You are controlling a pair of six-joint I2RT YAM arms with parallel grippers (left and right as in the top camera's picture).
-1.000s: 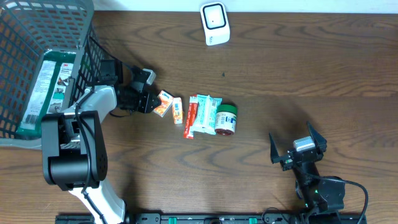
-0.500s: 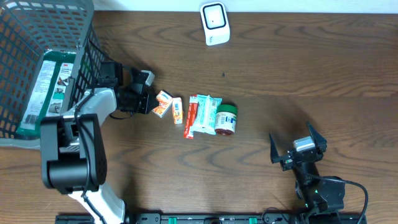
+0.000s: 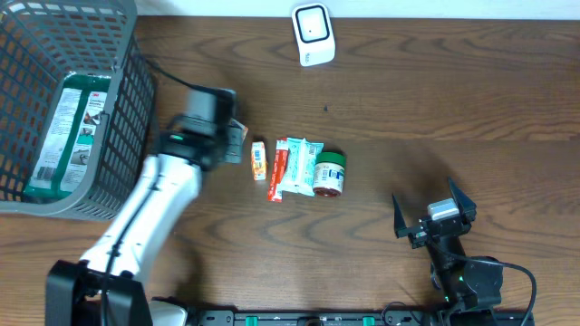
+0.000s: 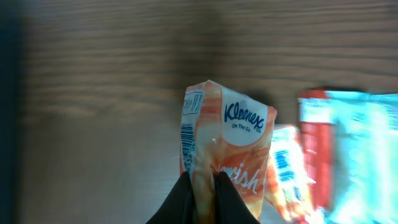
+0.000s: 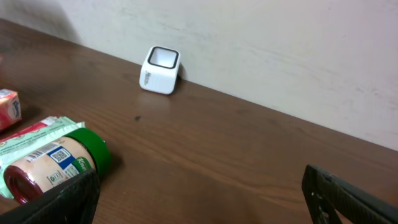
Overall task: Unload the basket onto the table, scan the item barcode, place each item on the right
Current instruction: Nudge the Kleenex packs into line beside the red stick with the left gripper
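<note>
the left gripper (image 4: 203,185), bottom centre of its wrist view, clamps the kleenex pack (image 4: 227,140) by its lower edge, likely to leave the side barcode (image 4: 186,132) bare for the scanner (image 3: 313,34) at top centre overhead. the right gripper (image 3: 431,215) sits lower right, fingers apart.

One grey basket (image 3: 127,118) is standing at the left, holding one green-and-white box (image 3: 68,136). One white scanner (image 3: 313,34) is sitting at the far edge. One Kleenex tissue pack (image 4: 227,143) is showing in the left wrist view. Three flat packets are lying in a row: one orange-and-white packet (image 3: 259,160), one red-and-white packet (image 3: 282,169) and one pale teal packet (image 3: 302,167). One green-lidded jar (image 3: 329,174) is lying beside them.
</note>
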